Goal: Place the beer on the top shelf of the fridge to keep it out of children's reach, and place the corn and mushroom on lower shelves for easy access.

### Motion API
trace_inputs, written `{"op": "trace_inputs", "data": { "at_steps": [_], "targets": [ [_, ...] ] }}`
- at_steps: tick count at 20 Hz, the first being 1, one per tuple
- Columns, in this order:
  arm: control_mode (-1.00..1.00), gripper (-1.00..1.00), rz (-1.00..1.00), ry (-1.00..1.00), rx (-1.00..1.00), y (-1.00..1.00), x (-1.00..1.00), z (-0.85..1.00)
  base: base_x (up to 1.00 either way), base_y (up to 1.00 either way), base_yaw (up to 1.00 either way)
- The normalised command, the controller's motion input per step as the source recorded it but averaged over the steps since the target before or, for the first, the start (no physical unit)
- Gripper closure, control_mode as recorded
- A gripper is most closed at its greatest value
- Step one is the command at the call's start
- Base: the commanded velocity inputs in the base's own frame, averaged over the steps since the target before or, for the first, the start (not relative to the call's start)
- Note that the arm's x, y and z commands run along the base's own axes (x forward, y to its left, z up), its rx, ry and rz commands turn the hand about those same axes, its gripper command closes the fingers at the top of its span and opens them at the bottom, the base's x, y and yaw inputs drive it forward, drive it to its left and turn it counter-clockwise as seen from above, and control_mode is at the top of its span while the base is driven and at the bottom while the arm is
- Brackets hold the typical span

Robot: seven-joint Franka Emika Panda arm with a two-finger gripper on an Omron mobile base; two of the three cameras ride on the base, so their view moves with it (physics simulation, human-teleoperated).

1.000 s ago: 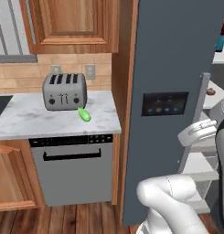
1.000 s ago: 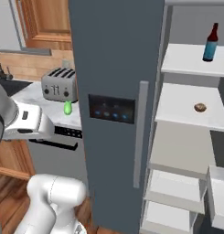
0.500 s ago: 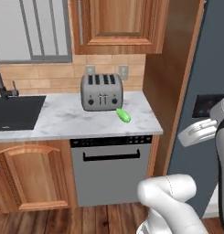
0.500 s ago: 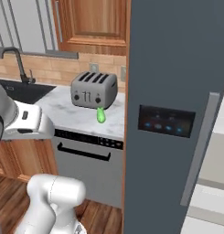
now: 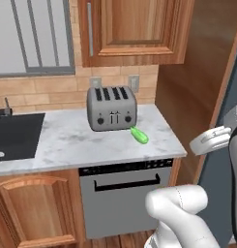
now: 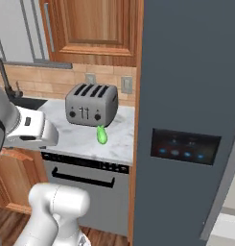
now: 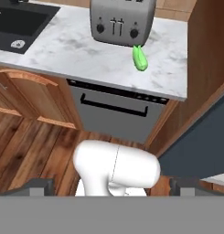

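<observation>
One corn (image 5: 139, 135) beside one toaster (image 5: 111, 108) on the counter (image 5: 66, 143); end effector (image 7: 112, 187) fingers apart, empty.

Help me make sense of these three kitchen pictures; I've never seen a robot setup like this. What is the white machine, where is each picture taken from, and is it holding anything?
The white machine is a robot arm on a base that can drive, in a computer-drawn kitchen. Two pictures come from cameras on the base, behind the arm to its left and right. The third comes from a camera on the hand, looking down along the gripper, whose two dark fingertips stand wide apart with nothing between them. On the marble counter stands a grey toaster, and a green ear of corn lies just in front of it, toward its right corner. A black sink is at the left. The tall dark slab in the right camera's picture is the fridge.
</observation>
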Motion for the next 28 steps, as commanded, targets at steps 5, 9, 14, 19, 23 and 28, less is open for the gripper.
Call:
{"op": "trace_inputs", "data": {
  "at_steps": [5,9,14,19,23,28],
  "targets": [
    [1.0,-1.0,0.0,0.0,0.0,0.0,0.0,0.0,0.61,0.38,-0.2],
    [1.0,-1.0,0.0,0.0,0.0,0.0,0.0,0.0,0.49,0.51,-0.18],
    [1.0,-1.0,0.0,0.0,0.0,0.0,0.0,0.0,0.41,0.41,-0.17],
    [1.0,-1.0,0.0,0.0,0.0,0.0,0.0,0.0,0.38,0.13,-0.15],
    [-1.0,-1.0,-0.11,0.0,0.0,0.0,0.46,-0.36,0.0,0.0,0.0],
    [-1.0,-1.0,-0.07,0.0,-0.01,0.0,0.51,-0.55,0.0,0.0,0.0]
  ]
}}
